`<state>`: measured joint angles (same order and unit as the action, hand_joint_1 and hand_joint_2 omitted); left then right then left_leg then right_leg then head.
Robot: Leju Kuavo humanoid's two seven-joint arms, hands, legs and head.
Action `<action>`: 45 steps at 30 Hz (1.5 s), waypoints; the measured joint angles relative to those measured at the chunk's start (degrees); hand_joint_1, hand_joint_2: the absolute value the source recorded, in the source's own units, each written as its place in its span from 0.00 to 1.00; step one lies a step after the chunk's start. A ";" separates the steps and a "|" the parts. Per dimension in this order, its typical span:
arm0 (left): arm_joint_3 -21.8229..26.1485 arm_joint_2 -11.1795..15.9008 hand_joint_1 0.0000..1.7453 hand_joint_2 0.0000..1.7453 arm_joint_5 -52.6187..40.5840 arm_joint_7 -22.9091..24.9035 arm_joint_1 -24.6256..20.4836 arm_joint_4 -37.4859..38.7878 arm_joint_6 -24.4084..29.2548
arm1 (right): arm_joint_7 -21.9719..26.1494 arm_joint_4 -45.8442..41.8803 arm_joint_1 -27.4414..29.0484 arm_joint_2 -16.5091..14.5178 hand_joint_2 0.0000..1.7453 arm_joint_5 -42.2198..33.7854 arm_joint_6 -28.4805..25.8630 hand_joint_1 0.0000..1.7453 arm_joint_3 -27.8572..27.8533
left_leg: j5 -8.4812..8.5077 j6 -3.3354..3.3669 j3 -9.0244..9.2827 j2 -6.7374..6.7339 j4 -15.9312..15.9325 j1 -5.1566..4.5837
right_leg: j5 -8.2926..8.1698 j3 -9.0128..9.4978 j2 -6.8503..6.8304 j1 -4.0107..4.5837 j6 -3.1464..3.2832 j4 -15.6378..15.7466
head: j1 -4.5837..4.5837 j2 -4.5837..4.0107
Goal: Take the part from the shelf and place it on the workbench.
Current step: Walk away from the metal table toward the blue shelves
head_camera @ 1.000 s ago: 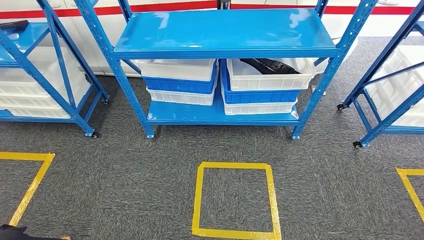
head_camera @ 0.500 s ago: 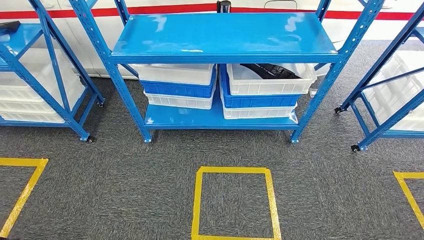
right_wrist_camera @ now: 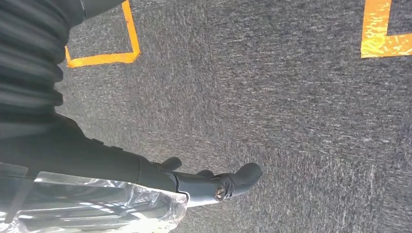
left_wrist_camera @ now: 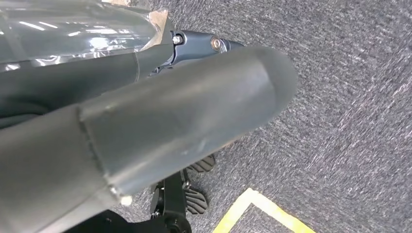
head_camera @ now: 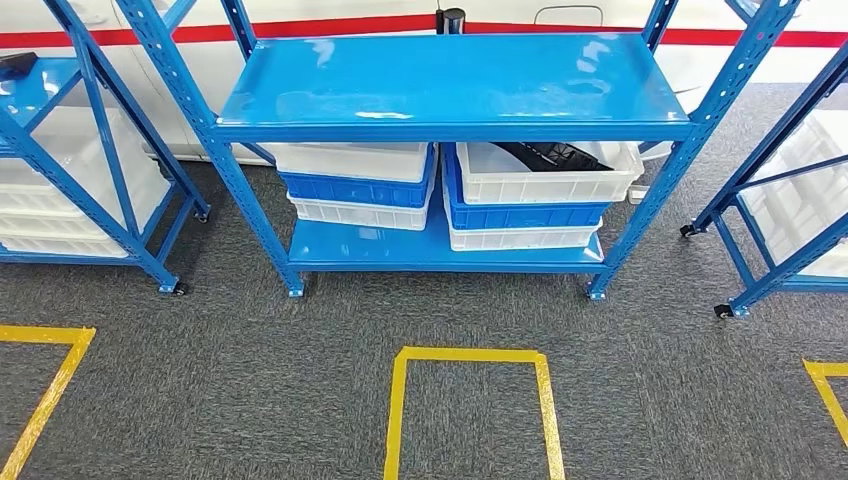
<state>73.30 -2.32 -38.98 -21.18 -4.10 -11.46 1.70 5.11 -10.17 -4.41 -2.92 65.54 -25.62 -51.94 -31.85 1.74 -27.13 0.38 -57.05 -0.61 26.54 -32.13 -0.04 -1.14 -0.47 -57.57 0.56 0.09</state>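
While hanging over carpet, left hand and right hand hold nothing visible, finger spread unclear; dark part ahead in right white bin of shelf, nearer right arm.

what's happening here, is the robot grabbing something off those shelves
Nothing is being handled at this moment. The robot faces a blue shelf across grey carpet, and both arms hang at its sides. The left hand and right hand hold nothing; the right hand's fingers are loosely apart above the floor. A dark part lies in the upper white bin on the shelf's lower level. A yellow taped square marks the floor ahead.
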 joint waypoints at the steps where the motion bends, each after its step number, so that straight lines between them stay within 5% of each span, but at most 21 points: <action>1: -0.01 0.04 0.00 0.00 -0.02 0.00 -0.02 0.00 0.00 | 0.00 -0.01 0.00 -0.03 1.00 0.00 0.00 0.00 -0.02 | -1.21 -0.42 -1.11 -0.04 -2.30 0.19 | 0.17 0.22 0.02 -0.16 0.33 0.04 | 0.09 0.00; 4: -0.02 0.08 0.00 0.00 -0.10 0.00 0.01 0.01 0.00 | 0.00 -0.01 -0.06 -0.01 1.00 -0.04 0.00 0.00 -0.09 | -5.41 -1.55 -8.14 -0.16 -13.75 0.81 | 0.86 0.73 0.03 -0.10 0.97 0.03 | 0.29 0.00; 6: -0.14 0.04 0.00 0.00 -0.26 0.00 0.04 0.03 -0.01 | 0.01 0.01 0.06 -0.01 1.00 -0.11 0.00 0.00 -0.20 | -3.95 -1.63 -10.90 -0.19 -15.92 1.06 | 1.43 1.37 0.10 -0.07 0.95 0.03 | 0.31 0.00; 8: -0.35 0.08 0.00 0.00 -0.51 0.00 0.03 0.04 -0.01 | 0.09 0.01 0.16 -0.01 1.00 -0.24 -0.02 0.00 -0.38 | 1.57 -1.00 -9.32 -0.20 -9.59 1.03 | 2.12 2.47 0.19 -0.01 0.76 0.10 | 0.33 0.00; 10: -0.56 0.25 0.00 0.00 -0.73 -0.04 -0.07 0.04 -0.01 | 0.34 0.01 0.13 -0.09 1.00 -0.47 -0.03 0.00 -0.54 | 5.14 0.02 -6.69 -0.26 -2.74 0.71 | 2.75 3.29 0.27 0.12 0.44 0.28 | 0.31 0.00; 13: -0.84 0.48 0.00 0.00 -0.99 -0.24 -0.19 0.05 0.34 | 0.78 0.02 0.15 -0.08 1.00 -0.85 -0.05 0.00 -0.64 | 5.14 1.09 -5.65 -0.27 -0.42 0.11 | 3.20 3.44 0.24 0.09 -0.41 0.78 | 0.37 0.00; 15: -0.89 0.52 0.00 0.00 -1.14 0.09 -0.16 0.05 1.05 | 0.91 0.03 0.19 -0.01 0.50 -0.92 -0.07 0.00 -0.67 | 5.55 1.65 -4.53 -0.25 0.88 0.31 | 3.82 3.42 0.08 0.24 -0.79 0.09 | 0.37 0.00; 17: -0.89 0.44 0.00 0.00 -1.15 0.70 -0.21 0.06 1.78 | 0.94 0.04 0.18 0.05 0.00 -0.86 -0.04 0.00 -0.67 | 6.01 2.04 -3.40 -0.35 2.10 0.61 | 6.12 1.28 0.04 0.43 -0.49 -4.65 | 0.21 0.00; 20: -0.89 0.21 0.00 0.00 -1.14 1.28 -0.30 0.07 2.50 | 0.92 0.05 0.25 0.16 0.00 -0.79 0.01 0.00 -0.67 | 5.57 2.24 -3.03 -0.27 2.17 0.45 | 9.57 -4.68 0.07 0.37 -0.48 -14.60 | 0.02 0.00; 22: -0.87 0.01 0.00 0.50 -1.13 1.54 -0.29 0.08 2.96 | 0.81 0.05 0.29 0.17 0.00 -0.75 0.02 0.00 -0.67 | 5.08 2.00 -2.54 -0.08 2.05 0.45 | 7.54 -4.86 0.05 0.21 -1.64 -13.07 | 0.00 0.00; 24: -0.86 -0.16 0.00 1.00 -1.13 1.89 -0.29 0.10 3.42 | 0.60 0.05 0.20 0.15 0.00 -0.60 0.02 0.00 -0.67 | 4.25 1.47 -1.98 0.06 1.56 0.43 | 3.32 -1.79 0.02 -0.11 -2.65 -5.41 | -0.03 0.00; 25: -0.86 -0.19 0.00 1.00 -1.14 2.06 -0.32 0.12 3.57 | 0.49 0.07 0.13 0.12 0.00 -0.44 0.02 0.00 -0.66 | 3.68 1.10 -1.85 0.09 1.09 0.33 | 1.85 -0.45 0.03 -0.19 -2.65 -2.38 | -0.07 0.00; 29: -0.86 -0.23 0.00 1.00 -1.19 2.38 -0.39 0.17 3.95 | 0.01 0.11 -0.13 -0.06 1.00 0.07 0.03 0.00 -0.63 | 2.57 0.16 -1.95 0.07 0.13 0.17 | 1.00 0.54 0.15 -0.23 -1.27 -0.44 | 0.04 0.00; 31: -0.86 -0.30 0.00 1.00 -1.24 2.40 -0.42 0.19 4.08 | -0.09 0.11 -0.17 -0.11 1.00 0.09 0.04 0.00 -0.63 | 1.05 -0.42 -2.90 -0.01 -2.08 0.40 | 1.02 0.63 0.14 -0.54 -0.75 -0.36 | 0.25 0.00; 34: -0.87 -0.43 0.00 1.00 -1.31 2.40 -0.41 0.19 4.18 | -0.10 0.11 -0.18 -0.07 1.00 0.09 0.07 0.00 -0.63 | -3.95 -1.41 -8.60 -0.15 -12.99 0.93 | 1.16 0.71 0.07 -0.60 -0.19 -0.34 | 0.60 0.00; 36: -0.86 -0.55 0.00 1.00 -1.32 2.40 -0.36 0.21 4.20 | -0.10 0.11 -0.14 -0.07 1.00 0.09 0.14 0.00 -0.63 | -4.00 -1.54 -11.30 -0.18 -16.86 1.19 | 1.26 0.81 0.07 -0.56 -0.08 -0.34 | 0.60 0.00; 40: -0.87 -0.63 0.00 1.00 -1.32 2.38 -0.45 0.23 4.23 | 0.03 0.11 -0.18 -0.09 1.00 0.09 0.57 0.00 -0.63 | 3.79 -0.71 -5.93 -0.20 -3.49 1.11 | 1.54 1.35 0.24 -0.40 -0.22 -0.27 | 0.59 0.00; 45: -0.86 -0.72 0.00 1.00 -1.32 2.25 -0.44 0.26 4.33 | 0.15 0.12 -0.20 0.04 1.00 0.14 0.89 0.00 -0.62 | 4.86 0.97 -4.34 -0.12 0.43 0.58 | 1.89 1.19 0.13 -0.02 -1.68 -0.27 | 0.48 0.00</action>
<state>72.43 -3.04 -40.30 -18.93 -4.54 -11.20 6.03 5.26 -10.05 -4.61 -2.89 65.68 -24.73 -52.55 -26.99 2.71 -31.47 0.26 -56.63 -0.02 28.43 -30.93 0.09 -1.16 -2.15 -57.84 1.04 0.09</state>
